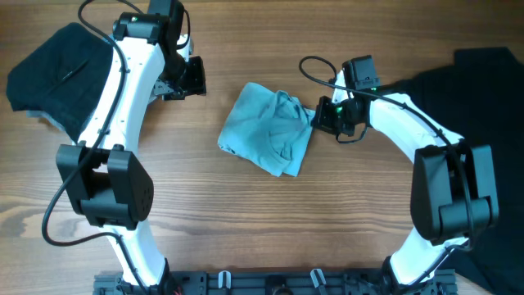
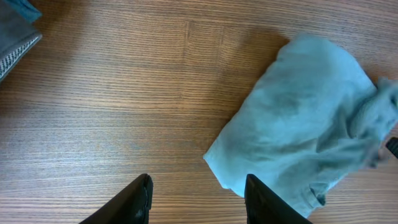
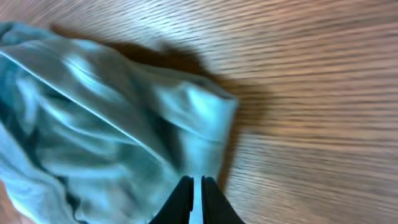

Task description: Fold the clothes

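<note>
You are looking down on a wooden table (image 1: 246, 221), its brown grain running from nine o'clock to three o'clock. At six o'clock, a black rail (image 1: 246, 285) with small metal clips lies along the table's edge. Both wrist views show the same wood grain.

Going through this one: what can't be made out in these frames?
Overhead: right pincer tips hidden under its body.
Right wrist: crumpled pale blue cloth T-shirt blurred, cut off left.
Overhead: flat black cloth garment cut by right edge; dark bundled garments partly under left arm.
</note>
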